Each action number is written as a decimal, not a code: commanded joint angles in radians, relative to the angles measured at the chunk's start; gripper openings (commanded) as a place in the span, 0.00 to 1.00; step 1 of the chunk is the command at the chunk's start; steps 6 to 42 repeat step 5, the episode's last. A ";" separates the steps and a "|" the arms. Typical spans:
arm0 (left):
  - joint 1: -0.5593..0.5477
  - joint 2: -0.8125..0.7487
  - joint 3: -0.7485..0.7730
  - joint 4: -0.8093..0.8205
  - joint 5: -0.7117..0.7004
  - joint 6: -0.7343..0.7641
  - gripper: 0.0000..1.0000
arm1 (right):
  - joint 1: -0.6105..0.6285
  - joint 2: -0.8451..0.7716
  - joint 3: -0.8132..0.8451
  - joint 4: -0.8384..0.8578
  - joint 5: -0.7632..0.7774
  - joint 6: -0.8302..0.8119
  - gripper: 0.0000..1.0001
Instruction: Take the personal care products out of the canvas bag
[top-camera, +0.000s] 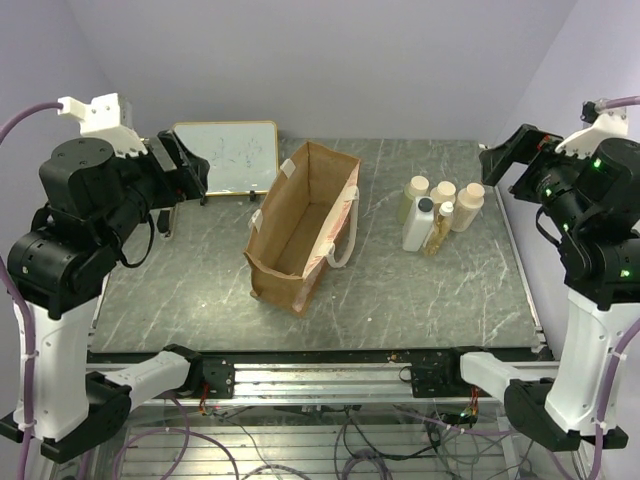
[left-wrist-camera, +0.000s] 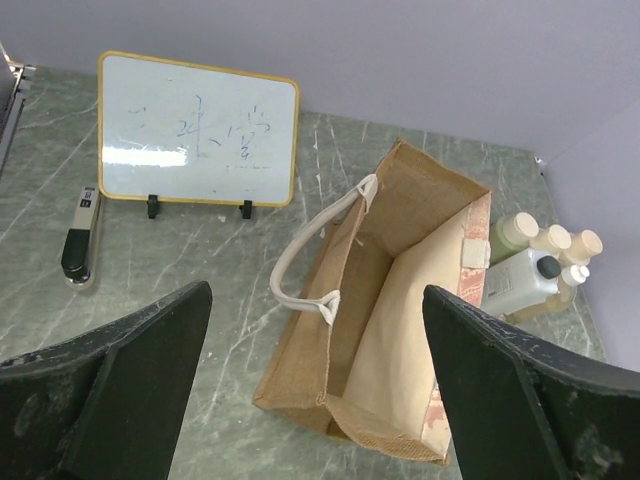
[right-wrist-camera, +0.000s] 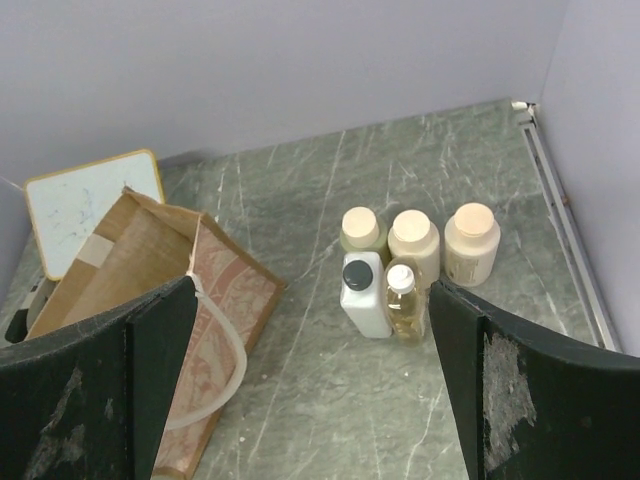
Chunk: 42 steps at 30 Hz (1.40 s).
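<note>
**Bottles Out, Bag Upright on the Desk**

From above, the two arms rise from the near edge of the desk (top-camera: 400, 300). The left gripper (top-camera: 195, 165) hangs over the far-left corner and the right gripper (top-camera: 500, 160) over the far-right edge. Both have their fingers spread with nothing between them. The canvas bag (top-camera: 275, 230) stands upright at mid-desk, mouth open, one cream handle drooping down its right side. The personal care products (top-camera: 435, 215) stand well apart from it towards the right edge. Three beige bottles (top-camera: 442, 195) form a row behind, and a white bottle (top-camera: 420, 225) and an amber bottle (top-camera: 440, 230) stand just in front. A whiteboard (top-camera: 228, 155) is propped near the far edge, left of the bag.

The left wrist camera shows the left gripper (left-wrist-camera: 315, 300) wide open to the left of the canvas bag (left-wrist-camera: 420, 360) — the tan lining is in full view. The personal care products (left-wrist-camera: 535, 265) are huddled beyond the bag's far corner. The whiteboard (left-wrist-camera: 195, 130) stands on two small feet, with a grey-and-black object (left-wrist-camera: 80, 235) lying beside it.

The right wrist camera shows the right gripper (right-wrist-camera: 312, 290) spread wide and holding nothing. The personal care products (right-wrist-camera: 410, 265) stand upright on bare desk between the two fingers. The canvas bag (right-wrist-camera: 130, 260) is at left and the whiteboard (right-wrist-camera: 85, 205) behind it.
</note>
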 joint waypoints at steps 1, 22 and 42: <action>-0.005 -0.006 0.014 -0.005 -0.025 0.018 0.97 | 0.000 0.008 0.033 -0.025 0.035 -0.017 1.00; -0.005 -0.005 0.016 -0.004 -0.024 0.015 0.97 | -0.002 -0.006 0.015 -0.009 0.062 -0.002 1.00; -0.005 -0.005 0.016 -0.004 -0.024 0.015 0.97 | -0.002 -0.006 0.015 -0.009 0.062 -0.002 1.00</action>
